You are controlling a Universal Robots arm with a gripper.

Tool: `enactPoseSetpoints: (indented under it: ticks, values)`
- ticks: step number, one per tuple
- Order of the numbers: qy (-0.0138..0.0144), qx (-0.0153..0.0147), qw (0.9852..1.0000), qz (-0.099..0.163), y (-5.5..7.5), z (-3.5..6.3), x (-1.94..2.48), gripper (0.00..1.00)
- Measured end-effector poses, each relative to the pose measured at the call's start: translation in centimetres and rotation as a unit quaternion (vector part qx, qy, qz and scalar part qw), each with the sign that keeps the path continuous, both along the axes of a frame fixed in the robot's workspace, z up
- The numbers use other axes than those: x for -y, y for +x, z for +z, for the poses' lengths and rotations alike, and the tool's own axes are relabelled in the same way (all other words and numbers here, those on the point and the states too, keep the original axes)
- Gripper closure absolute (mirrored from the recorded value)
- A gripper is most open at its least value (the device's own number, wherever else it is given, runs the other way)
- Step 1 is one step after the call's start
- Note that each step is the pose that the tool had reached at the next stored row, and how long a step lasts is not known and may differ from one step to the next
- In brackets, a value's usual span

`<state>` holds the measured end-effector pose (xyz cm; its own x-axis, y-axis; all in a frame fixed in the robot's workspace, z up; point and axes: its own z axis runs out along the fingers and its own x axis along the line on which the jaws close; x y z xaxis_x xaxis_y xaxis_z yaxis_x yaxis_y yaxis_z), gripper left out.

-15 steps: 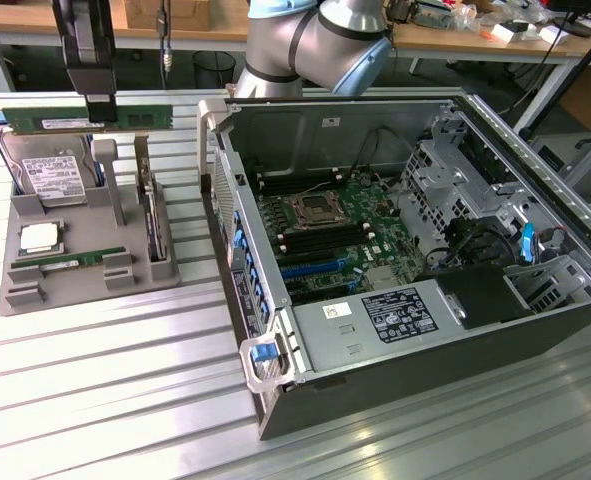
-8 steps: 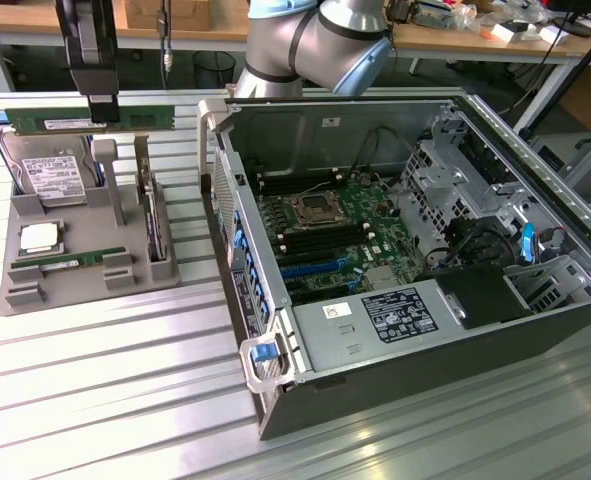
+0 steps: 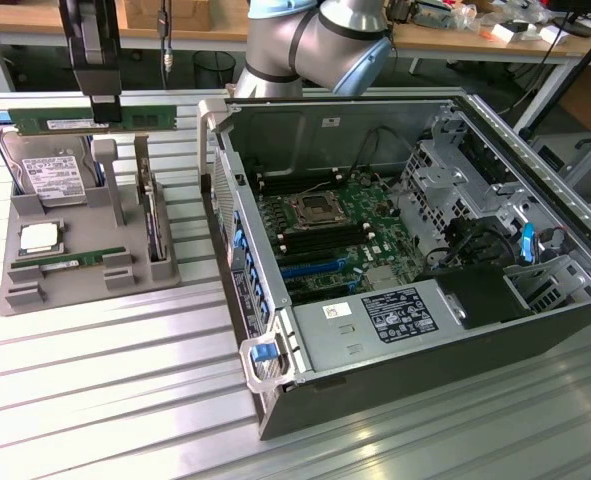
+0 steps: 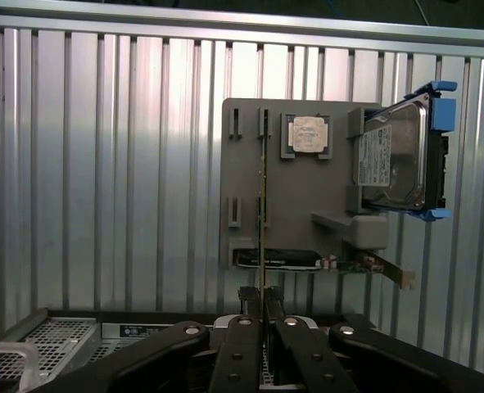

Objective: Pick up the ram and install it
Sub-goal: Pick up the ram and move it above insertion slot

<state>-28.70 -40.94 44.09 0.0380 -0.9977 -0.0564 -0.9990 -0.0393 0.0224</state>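
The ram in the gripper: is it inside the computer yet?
No, the gripper holds the ram up over the gray tray, beside the open computer case.

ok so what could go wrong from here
The gripper pinches the ram only on a short stretch near its middle, so it might tilt or slip. The stick's end hangs close to the case wall and could clip it. The motherboard slots look narrow, so slight misalignment may jam it.
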Motion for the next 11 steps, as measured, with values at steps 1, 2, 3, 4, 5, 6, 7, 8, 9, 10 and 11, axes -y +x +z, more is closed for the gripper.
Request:
enactPoseSetpoints:
  ticks: [1, 2, 3, 4, 5, 6, 7, 8, 9, 10, 11]
  values:
    - [0.0, 0.0, 1.0, 0.0, 0.1, 0.0, 0.0, 0.87]
    - [0.0, 0.0, 1.0, 0.0, 0.1, 0.0, 0.0, 0.87]
    - [0.0, 0.0, 1.0, 0.0, 0.1, 0.0, 0.0, 0.87]
    - [0.0, -0.0001, 1.0, 0.0, 0.2, 0.01, 0.0, 0.87]
    - [0.0, 0.0, 1.0, 0.0, 0.3, 0.0, 0.0, 0.87]
    - [0.0, 0.0, 1.0, 0.0, 0.4, 0.01, 0.0, 0.87]
    - [0.0, 0.0, 1.0, 0.0, 0.5, 0.0, 0.0, 0.87]
    - [0.0, 0.0, 1.0, 0.0, 0.6, 0.0, 0.0, 0.87]
    - [0.0, 0.0, 1.0, 0.0, 0.8, 0.0, 0.0, 0.87]
    - [-0.0001, 0.0, 1.0, 0.0, 0.9, 0.01, 0.0, 0.87]
    - [0.0, 0.0, 1.0, 0.0, 1.1, 0.0, 0.0, 0.87]
